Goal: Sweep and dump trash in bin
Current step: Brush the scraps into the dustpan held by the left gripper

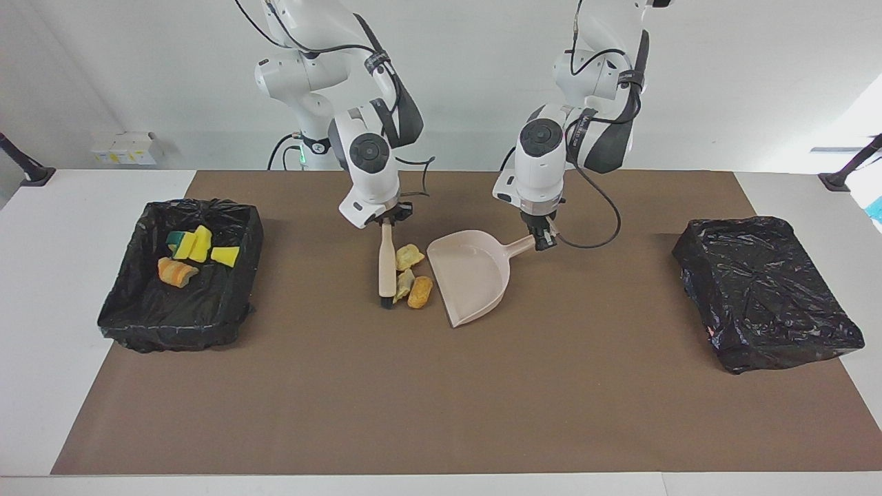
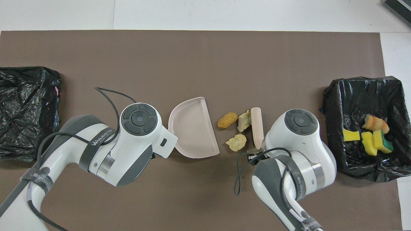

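facing view: high camera across the table point(image 1: 441, 413), looking toward the robots at 12 o'clock. overhead view: steeply downward from above the robots. both views share the brown mat point(image 2: 205, 57).

arms: glossy white | joints: dark grey | cables: black

Three small food scraps, one tan-orange lump point(image 2: 227, 120) and two pale yellow lumps point(image 2: 244, 116) point(image 2: 236, 142), are seen on the brown desk point(image 2: 205, 57) between the beige plastic dustpan point(image 2: 195, 128) and the beige long-handled brush point(image 2: 257, 123). Further scraps point(image 2: 369, 134) are held in the black-lined bin point(image 2: 334, 96).
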Controlling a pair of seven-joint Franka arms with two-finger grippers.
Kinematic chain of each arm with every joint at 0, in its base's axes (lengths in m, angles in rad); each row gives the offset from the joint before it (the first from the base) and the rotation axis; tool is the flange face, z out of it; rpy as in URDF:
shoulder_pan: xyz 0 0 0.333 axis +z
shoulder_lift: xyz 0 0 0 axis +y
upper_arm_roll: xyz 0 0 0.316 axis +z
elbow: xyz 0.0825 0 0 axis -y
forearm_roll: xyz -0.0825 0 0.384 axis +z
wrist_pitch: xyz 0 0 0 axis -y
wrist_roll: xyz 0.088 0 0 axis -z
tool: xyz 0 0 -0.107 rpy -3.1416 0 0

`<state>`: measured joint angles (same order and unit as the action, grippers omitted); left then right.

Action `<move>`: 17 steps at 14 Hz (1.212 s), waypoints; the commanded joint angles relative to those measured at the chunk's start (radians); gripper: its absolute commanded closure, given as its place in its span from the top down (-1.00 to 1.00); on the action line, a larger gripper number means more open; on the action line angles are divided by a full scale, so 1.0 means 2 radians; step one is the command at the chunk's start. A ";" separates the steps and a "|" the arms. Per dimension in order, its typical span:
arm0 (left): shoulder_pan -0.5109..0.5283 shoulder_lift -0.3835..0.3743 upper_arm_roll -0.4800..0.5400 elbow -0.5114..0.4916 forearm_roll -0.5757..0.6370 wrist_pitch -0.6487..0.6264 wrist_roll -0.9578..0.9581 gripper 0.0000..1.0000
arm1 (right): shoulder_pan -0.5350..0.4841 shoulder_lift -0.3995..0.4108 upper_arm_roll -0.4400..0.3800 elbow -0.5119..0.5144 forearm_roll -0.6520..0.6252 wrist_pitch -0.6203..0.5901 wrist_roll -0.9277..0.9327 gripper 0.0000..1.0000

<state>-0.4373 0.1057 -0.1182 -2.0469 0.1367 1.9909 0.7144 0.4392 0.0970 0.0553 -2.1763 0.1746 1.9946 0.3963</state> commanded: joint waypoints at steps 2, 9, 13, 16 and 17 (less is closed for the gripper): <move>-0.005 -0.018 0.006 -0.019 -0.011 0.015 -0.007 -1.00 | 0.039 0.043 0.002 0.060 0.074 0.011 0.042 -1.00; 0.041 -0.008 0.008 -0.015 -0.061 0.037 -0.001 -1.00 | 0.050 0.037 -0.002 0.093 0.127 0.002 0.050 -1.00; 0.061 -0.006 0.009 -0.015 -0.084 0.051 -0.006 -1.00 | 0.028 -0.012 -0.008 0.095 0.085 -0.048 0.052 -1.00; 0.093 -0.017 0.010 -0.012 -0.085 0.052 -0.018 -1.00 | 0.023 -0.022 -0.006 0.112 0.036 -0.078 0.054 -1.00; 0.107 -0.027 0.010 -0.006 -0.085 0.049 -0.021 -1.00 | 0.023 -0.023 -0.005 0.111 0.035 -0.076 0.056 -1.00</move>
<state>-0.2756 0.1037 -0.0942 -2.0520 -0.0173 2.0796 0.6859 0.4901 0.0558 0.0303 -1.9630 0.2766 1.8556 0.4817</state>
